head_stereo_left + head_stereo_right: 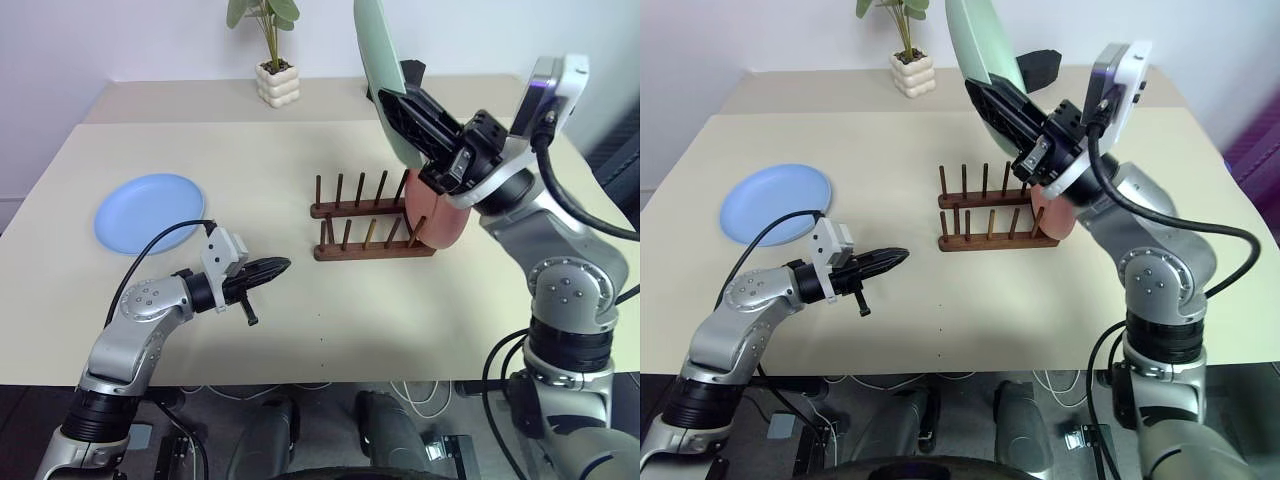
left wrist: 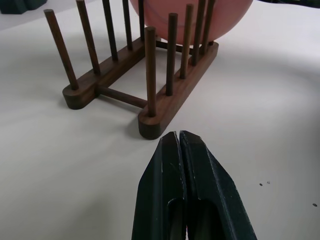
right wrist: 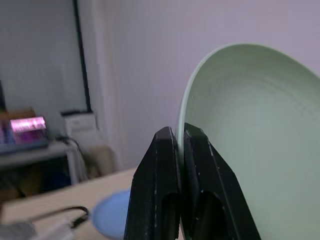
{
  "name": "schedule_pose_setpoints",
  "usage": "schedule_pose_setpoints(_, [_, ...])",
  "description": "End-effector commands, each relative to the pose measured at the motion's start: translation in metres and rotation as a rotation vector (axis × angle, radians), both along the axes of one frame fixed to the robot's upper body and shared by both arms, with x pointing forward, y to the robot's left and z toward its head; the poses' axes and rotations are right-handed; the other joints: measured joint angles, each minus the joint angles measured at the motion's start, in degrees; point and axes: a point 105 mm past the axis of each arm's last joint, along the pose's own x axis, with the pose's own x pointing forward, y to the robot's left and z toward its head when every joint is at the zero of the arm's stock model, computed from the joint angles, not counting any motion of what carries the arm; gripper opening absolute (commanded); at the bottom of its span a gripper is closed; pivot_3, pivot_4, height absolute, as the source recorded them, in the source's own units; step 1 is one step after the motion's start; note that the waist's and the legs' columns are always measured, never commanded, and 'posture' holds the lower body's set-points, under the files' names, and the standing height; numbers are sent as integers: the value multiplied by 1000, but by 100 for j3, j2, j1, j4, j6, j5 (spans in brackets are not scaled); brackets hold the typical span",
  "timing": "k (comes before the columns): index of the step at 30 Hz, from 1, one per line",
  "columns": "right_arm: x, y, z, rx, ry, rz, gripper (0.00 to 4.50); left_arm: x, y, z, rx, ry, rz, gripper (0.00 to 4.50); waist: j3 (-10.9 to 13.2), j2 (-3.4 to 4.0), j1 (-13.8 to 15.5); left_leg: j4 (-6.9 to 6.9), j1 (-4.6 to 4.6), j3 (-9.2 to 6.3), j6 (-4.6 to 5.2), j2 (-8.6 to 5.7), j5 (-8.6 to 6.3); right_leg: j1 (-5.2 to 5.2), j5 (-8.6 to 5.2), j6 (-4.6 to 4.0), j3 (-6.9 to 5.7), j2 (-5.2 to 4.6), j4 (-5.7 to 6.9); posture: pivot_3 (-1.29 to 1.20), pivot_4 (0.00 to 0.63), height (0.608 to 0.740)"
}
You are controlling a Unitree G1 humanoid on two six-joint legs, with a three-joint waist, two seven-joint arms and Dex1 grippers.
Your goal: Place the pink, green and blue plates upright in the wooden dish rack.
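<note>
Green plate (image 1: pixel 380 70) is up in the air above the wooden dish rack (image 1: pixel 368 222), held roughly on edge and tilted. The right gripper (image 3: pixel 179 137) has its two fingers pinched on the plate's rim.

Pink plate (image 1: pixel 443 222) already stands upright at the right end of the rack, between pegs. Which slot exactly is hard to tell, since the right arm covers most of it.

Blue plate (image 1: pixel 148 211) lies flat on the table (image 1: pixel 300 330), well to the left of the rack.

Left gripper (image 1: pixel 272 268) hovers low over the table between the blue plate and the rack, pointing toward the rack. Its fingers are pressed together with nothing in them.

A potted plant (image 1: pixel 270 60) in a white pot sits at the back of the table.
</note>
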Motion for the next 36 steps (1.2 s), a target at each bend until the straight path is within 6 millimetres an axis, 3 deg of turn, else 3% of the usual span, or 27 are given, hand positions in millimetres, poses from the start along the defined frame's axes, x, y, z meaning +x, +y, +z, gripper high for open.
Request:
schedule_pose_setpoints(1, [-6, -5, 8, 125, 53, 32, 44, 0, 0, 10, -6, -48, 1, 0, 0, 0, 0, 1, -2, 0, 0, 0, 0, -1, 0, 0, 1, 0, 0, 0, 150, 730])
schedule_pose_setpoints(15, [10, -4, -28, 203, 324, 16, 44, 0, 1, 11, -13, -52, 9, 0, 0, 0, -8, 0, -2, 4, 0, 0, 0, -4, 1, 0, 1, 2, 2, 0, 150, 730])
schedule_pose_setpoints(36, [23, -19, -44, 352, 495, -23, 44, -2, 2, 31, -107, -120, 2, 0, 0, 0, -15, 0, -1, 5, 0, 1, 0, -4, 1, 0, 1, 3, 4, 0, 150, 730])
